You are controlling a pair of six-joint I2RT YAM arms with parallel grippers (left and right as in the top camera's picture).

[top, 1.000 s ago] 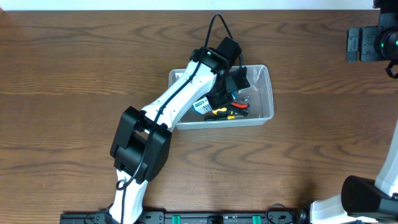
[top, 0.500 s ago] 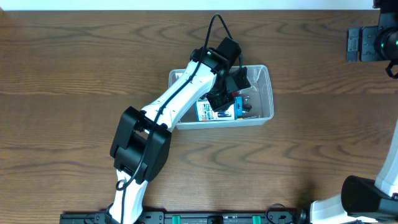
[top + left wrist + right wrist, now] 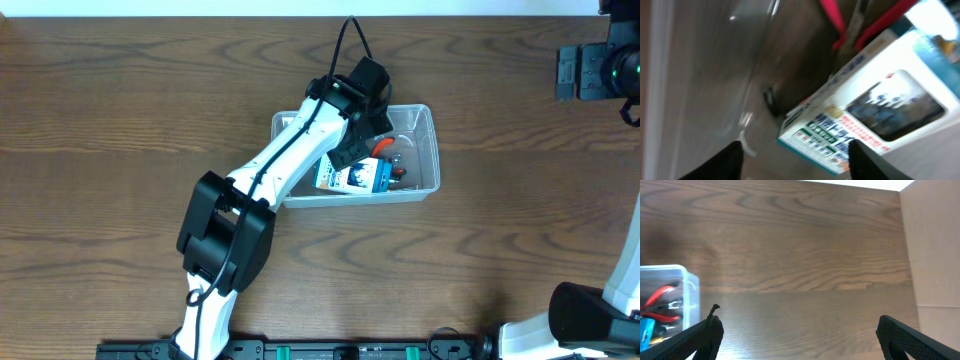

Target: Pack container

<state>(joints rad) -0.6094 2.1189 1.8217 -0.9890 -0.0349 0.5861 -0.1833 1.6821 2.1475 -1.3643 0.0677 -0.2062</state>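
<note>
Plainly, the container is seen mid-table, long axis running across the overhead view, directly beneath the left claw, whose jaws are held apart and empty above the box; the right claw, spread wide, is kept well apart.

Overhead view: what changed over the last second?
The left gripper opened and let go of the box, which now lies flat in the container over the tools; the gripper drew back slightly. The container and the open right gripper stayed put.
</note>
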